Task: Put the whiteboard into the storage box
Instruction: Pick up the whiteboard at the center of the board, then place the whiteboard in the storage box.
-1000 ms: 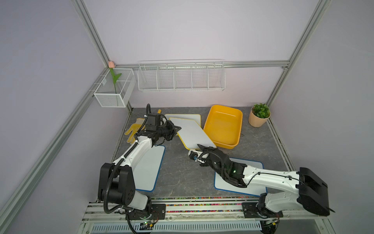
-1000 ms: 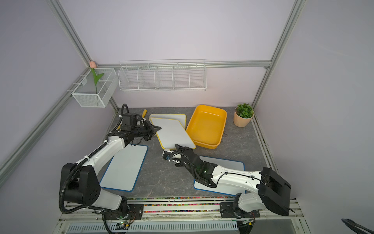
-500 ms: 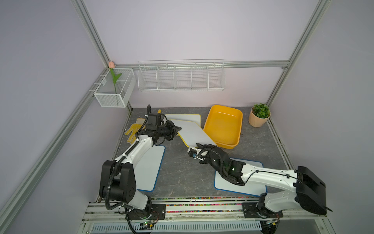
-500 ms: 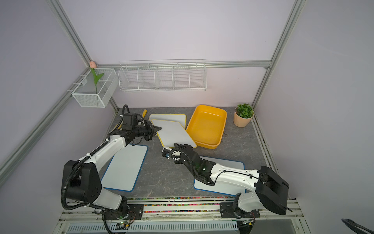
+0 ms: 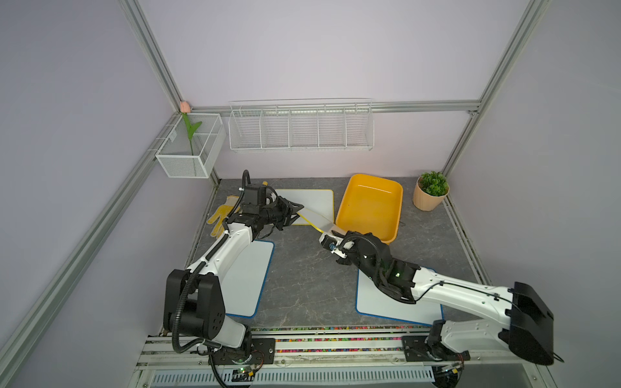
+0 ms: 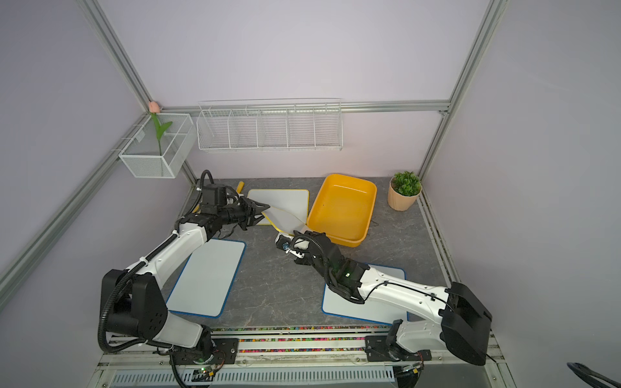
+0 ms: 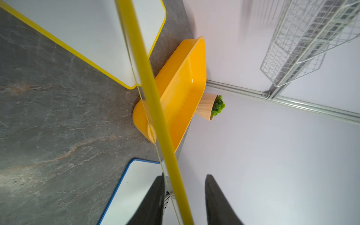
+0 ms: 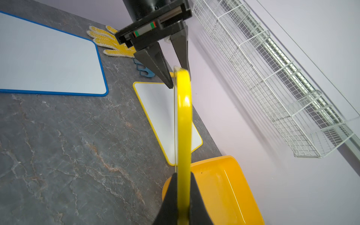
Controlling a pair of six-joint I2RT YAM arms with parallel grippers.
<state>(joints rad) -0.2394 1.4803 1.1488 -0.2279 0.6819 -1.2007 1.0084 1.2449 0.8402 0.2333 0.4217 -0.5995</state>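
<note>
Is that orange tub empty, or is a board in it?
Empty: both top views show the storage box with a bare floor; the tilted whiteboard is outside it, clamped in the right gripper.

Whiteboard (image 8: 183, 120) yellow-rimmed; storage box (image 5: 369, 208) orange-yellow; tabletop (image 5: 302, 278) grey, veined; glove (image 8: 109, 41) seemingly yellow-dotted.

The left claw (image 7: 185, 176) stands parted, with the edge-on whiteboard (image 7: 148, 81) running between its fingers, close against one and clear of the other. Beyond the fingertips sits the storage box (image 7: 183, 87), with a potted plant (image 7: 211, 107) behind it. A blue-rimmed whiteboard (image 7: 134, 187) lies flat beside the nearer finger.
</note>
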